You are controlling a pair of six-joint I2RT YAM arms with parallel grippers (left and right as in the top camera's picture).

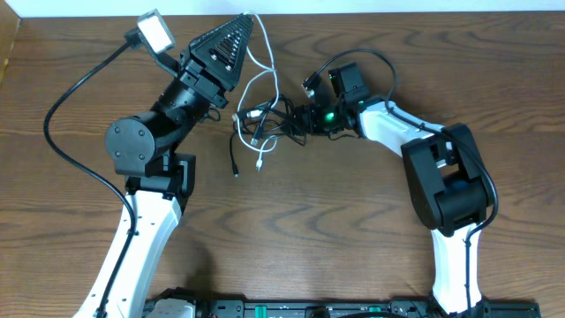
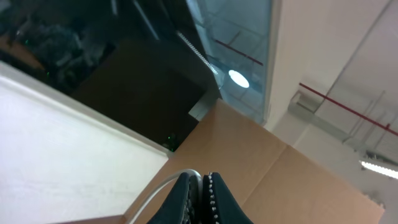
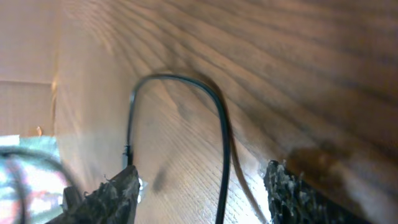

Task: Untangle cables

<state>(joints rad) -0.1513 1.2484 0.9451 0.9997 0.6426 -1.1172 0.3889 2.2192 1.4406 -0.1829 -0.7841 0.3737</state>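
The white cable and black cable lay crossed in a knot just toward 12 o'clock from the middle of the table. Both loose plug ends trailed toward 6 o'clock.

The left gripper was at 11 o'clock from the knot, raised and tipped upward. Its jaws were pressed together on a strand of the white cable.

The right gripper sat low at 3 o'clock from the knot. Its jaws were spread wide with the black cable running between them, and nothing was clamped.

The main risk was probably that only one cable was held. If the left arm pulled further toward 11 o'clock while the black cable was free, the whole knot would likely drag along or cinch tighter instead of opening.

The thin black strand could also slip sideways out of the wide jaws as they closed, since it lay off-centre and curved.

A hard pull might strip the white strand from the left pinch. How deep that grip was could not be told.
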